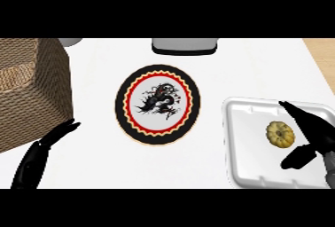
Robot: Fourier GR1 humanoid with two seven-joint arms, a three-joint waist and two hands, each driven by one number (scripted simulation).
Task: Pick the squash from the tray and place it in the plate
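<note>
Reaching is the step in hand: the right hand is spread over the white tray, fingers released and grasping nothing, beside the squash lying in it; closure round it is needed before transfer to the plate.

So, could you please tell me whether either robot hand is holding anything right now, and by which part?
Nothing is held. The right robot hand is open over the tray, beside the squash; the left robot hand rests open.
</note>
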